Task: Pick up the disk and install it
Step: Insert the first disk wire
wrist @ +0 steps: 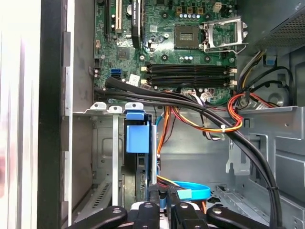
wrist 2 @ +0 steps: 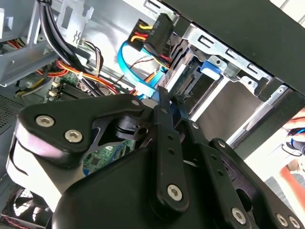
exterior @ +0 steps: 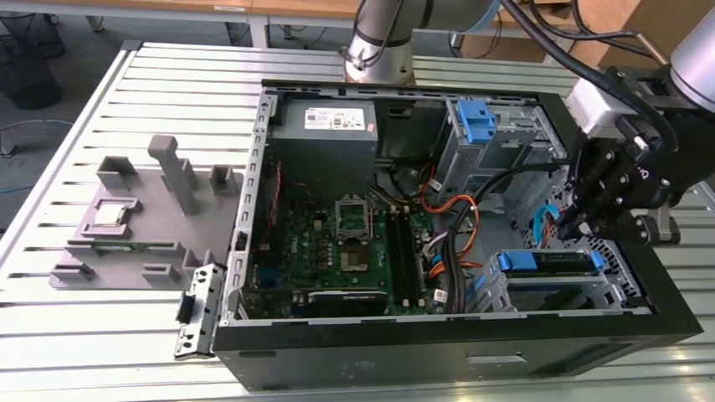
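slatted table (exterior: 90, 109), all three views

Bright even light, overexposed edges, sharp focus

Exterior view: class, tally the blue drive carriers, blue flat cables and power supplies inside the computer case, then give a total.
Blue carriers: 2, the empty bracket and the one framing the disk
Blue cable: 1
Power supply: 1
Total: 4
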`<action>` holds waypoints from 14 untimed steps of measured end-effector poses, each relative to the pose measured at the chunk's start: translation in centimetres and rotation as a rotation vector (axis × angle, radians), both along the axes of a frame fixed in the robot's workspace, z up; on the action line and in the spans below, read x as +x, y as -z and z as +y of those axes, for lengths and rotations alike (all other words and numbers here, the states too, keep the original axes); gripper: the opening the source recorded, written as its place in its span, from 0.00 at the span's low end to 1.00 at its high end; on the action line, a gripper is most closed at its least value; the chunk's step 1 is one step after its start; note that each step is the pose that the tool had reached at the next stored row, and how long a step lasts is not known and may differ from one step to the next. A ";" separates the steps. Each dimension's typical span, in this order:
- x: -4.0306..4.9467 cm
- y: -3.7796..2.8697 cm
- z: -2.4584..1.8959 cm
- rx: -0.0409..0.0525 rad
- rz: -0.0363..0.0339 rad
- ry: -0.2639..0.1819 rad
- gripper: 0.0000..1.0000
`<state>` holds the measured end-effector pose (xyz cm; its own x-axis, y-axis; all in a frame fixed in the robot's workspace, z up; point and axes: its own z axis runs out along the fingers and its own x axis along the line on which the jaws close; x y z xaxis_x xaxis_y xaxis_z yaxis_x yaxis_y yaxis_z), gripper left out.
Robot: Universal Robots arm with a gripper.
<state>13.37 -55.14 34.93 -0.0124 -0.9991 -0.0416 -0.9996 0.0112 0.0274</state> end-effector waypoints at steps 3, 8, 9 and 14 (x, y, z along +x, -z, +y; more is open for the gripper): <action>-0.09 0.27 -0.34 0.0003 -0.0034 0.000 0.20; -0.75 0.56 -0.82 0.0019 -0.0157 0.000 0.20; -0.87 0.61 -0.92 0.0020 -0.0183 0.000 0.20; -1.14 0.90 -1.28 0.0027 -0.0316 0.000 0.20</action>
<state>12.23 -56.42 34.03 -0.0110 -0.9989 -0.0446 -0.9999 0.0112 -0.0041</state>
